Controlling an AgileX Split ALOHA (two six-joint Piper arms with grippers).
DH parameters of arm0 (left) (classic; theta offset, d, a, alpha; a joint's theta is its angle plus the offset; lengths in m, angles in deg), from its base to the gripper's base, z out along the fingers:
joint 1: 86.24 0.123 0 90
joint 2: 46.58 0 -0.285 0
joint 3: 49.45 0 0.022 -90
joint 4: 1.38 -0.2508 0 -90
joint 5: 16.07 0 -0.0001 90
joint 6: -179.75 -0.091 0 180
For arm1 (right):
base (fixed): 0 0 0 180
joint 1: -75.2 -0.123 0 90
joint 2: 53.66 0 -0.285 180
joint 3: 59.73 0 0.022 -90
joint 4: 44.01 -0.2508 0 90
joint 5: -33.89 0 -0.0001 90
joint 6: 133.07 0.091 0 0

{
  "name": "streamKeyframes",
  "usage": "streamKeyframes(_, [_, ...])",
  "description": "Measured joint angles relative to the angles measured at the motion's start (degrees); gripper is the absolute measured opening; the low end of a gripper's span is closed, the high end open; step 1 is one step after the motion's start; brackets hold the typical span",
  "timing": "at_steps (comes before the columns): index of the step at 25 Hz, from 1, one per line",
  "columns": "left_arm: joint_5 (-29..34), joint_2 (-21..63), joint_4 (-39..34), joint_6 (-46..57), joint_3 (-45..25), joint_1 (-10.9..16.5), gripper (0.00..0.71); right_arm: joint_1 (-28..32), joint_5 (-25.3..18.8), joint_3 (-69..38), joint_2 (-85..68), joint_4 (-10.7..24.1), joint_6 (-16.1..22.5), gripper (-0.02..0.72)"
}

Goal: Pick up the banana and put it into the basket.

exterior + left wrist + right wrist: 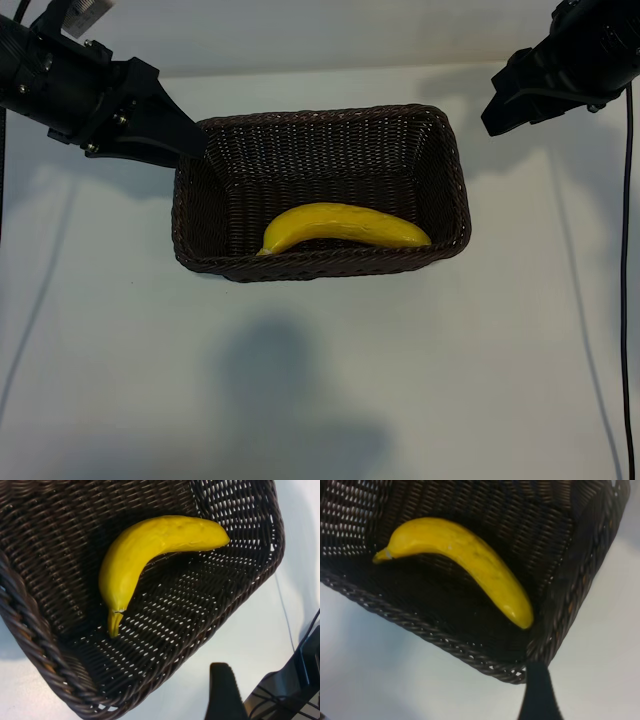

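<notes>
The yellow banana [340, 225] lies on its side inside the dark brown wicker basket [320, 268], along the wall nearest the camera. Its stem points toward the left arm's side. My left gripper [190, 140] hangs above the basket's far left corner and holds nothing. My right gripper [493, 118] hangs off the far right corner, also holding nothing. The left wrist view shows the banana [145, 545] on the basket [30, 645] floor, with one black finger [225, 695] over the table. The right wrist view shows the banana [470, 560], the basket rim [435, 635] and one finger [537, 695].
The basket stands in the middle of a plain white table [320, 400]. Thin black cables [628, 250] hang down at both sides. A soft shadow falls on the table near the front edge.
</notes>
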Motion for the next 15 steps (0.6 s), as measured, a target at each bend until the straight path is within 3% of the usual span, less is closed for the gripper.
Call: streamKeyframes(15, [-0.06,0.0,0.0,0.0,0.0,0.0,0.479,0.0,1.35,0.0,0.0,0.0,0.29,0.492])
